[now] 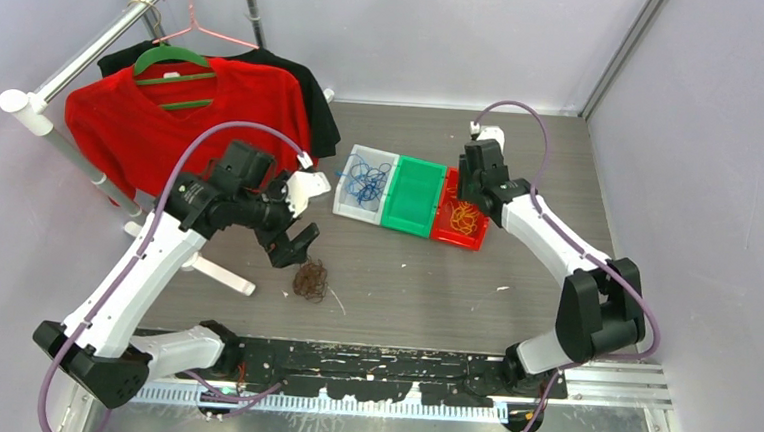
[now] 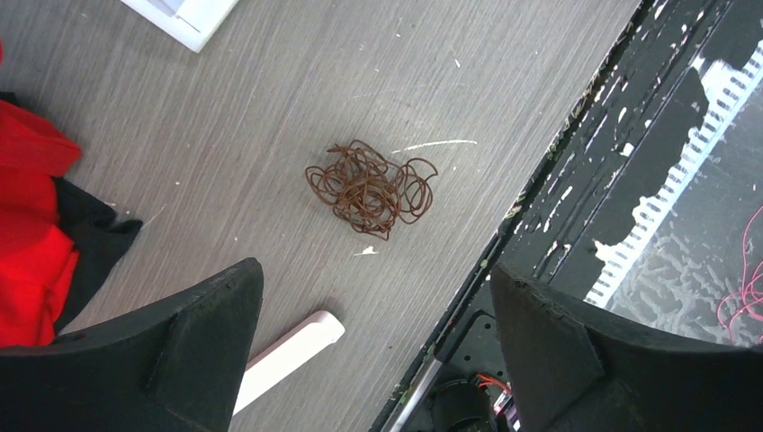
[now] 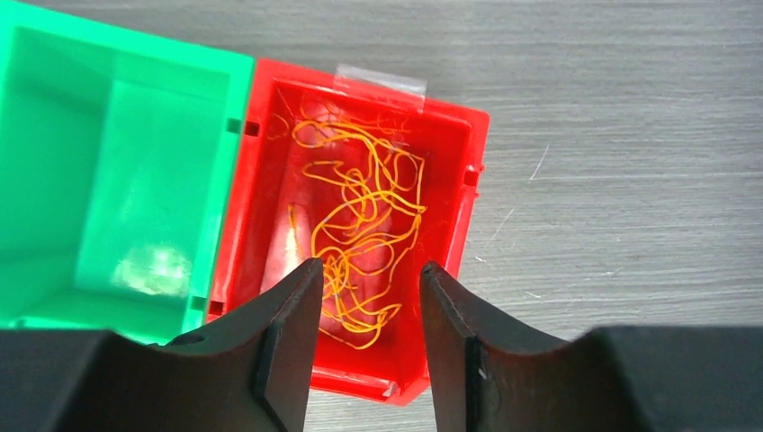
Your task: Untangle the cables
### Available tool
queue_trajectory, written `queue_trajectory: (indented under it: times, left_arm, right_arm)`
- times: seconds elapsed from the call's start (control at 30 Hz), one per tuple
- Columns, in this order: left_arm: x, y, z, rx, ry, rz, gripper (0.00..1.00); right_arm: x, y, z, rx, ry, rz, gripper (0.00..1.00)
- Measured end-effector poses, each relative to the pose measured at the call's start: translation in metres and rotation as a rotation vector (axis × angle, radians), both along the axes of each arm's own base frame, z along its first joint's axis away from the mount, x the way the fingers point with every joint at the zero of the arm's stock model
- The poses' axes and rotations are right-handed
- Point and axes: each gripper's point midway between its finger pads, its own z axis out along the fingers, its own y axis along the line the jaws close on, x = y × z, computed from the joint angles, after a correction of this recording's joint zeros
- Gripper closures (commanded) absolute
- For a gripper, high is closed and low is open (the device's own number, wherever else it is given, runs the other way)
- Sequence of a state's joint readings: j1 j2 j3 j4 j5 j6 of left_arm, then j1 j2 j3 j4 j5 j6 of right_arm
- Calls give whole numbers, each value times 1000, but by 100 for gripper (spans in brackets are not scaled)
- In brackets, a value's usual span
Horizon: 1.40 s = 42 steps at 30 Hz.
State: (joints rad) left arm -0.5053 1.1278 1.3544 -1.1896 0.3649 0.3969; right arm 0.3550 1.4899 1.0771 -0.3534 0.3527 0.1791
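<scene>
My left pincer (image 2: 375, 270), spread, hangs over the brown cables (image 2: 371, 187) on the desk (image 2: 270, 108); descend centred, close low.

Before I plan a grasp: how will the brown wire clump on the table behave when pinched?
The brown clump probably squashes floppily: thin, loose loops. It looks light, so a push likely drags it. Stray outer loops may slip the fingers.

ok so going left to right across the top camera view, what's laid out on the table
red shirt → brown cable clump → white bin holding blue cables → green bin → red bin holding orange cables
</scene>
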Motion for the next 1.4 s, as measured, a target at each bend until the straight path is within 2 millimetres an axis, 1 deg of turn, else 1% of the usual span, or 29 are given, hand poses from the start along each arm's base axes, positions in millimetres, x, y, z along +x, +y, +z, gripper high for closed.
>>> queue_trajectory:
  times: [0.07,0.1,0.17,0.23,0.3,0.33,0.4,0.47,0.53,0.6,0.67,0.7,0.77,0.87,0.97,1.03,1.1,1.13,1.17,1.3,1.4]
  left_arm:
    - [-1,1,-6,9,13,-5,11]
    - [-1,2,-11,16,23,-11,15]
    - [-3,3,-24,36,50,-24,23]
    - [-6,7,-46,70,92,-40,29]
    - [-11,11,-68,103,136,-56,36]
    - [-13,13,-81,121,160,-65,40]
    - [-16,16,-105,151,196,-79,43]
    - [-19,19,-126,179,222,-94,46]
    - [-18,20,-140,193,233,-111,47]
    - [-13,18,-146,195,216,-131,48]
    - [-4,14,-149,188,182,-152,49]
    - [0,13,-149,184,162,-164,50]
    - [7,9,-150,172,133,-187,51]
    - [16,1,-155,153,105,-227,56]
    - [18,-3,-163,147,106,-259,63]
    - [18,-3,-168,150,113,-273,70]
    - [19,-4,-173,156,115,-289,91]
    - [20,-4,-174,158,116,-294,97]
    - [20,-4,-175,159,119,-294,100]
    - [20,-4,-173,159,123,-294,100]
    - [21,-5,-159,151,125,-280,100]
  right_arm:
    - [2,3,11,22,-24,3,47]
    - [1,6,15,40,-34,10,43]
    - [-1,12,26,80,-60,20,31]
    - [-6,22,40,130,-102,35,20]
    - [-13,36,54,179,-136,65,3]
    - [-17,43,61,211,-151,82,0]
    - [-22,59,72,278,-174,121,0]
    - [-25,67,78,342,-201,127,0]
    - [-27,66,77,404,-224,100,0]
    - [-34,63,72,472,-246,78,0]
    - [-42,62,65,516,-259,76,0]
    - [-46,62,62,538,-261,81,2]
    - [-51,67,58,567,-257,102,10]
    - [-56,82,59,600,-248,153,20]
    - [-65,102,62,611,-240,219,26]
    - [-73,115,62,613,-229,263,30]
    - [-82,129,62,613,-220,311,34]
    - [-85,133,63,612,-218,325,36]
    - [-89,139,63,614,-213,346,36]
    - [-104,159,65,623,-204,415,35]
    - [-115,179,65,627,-203,468,33]
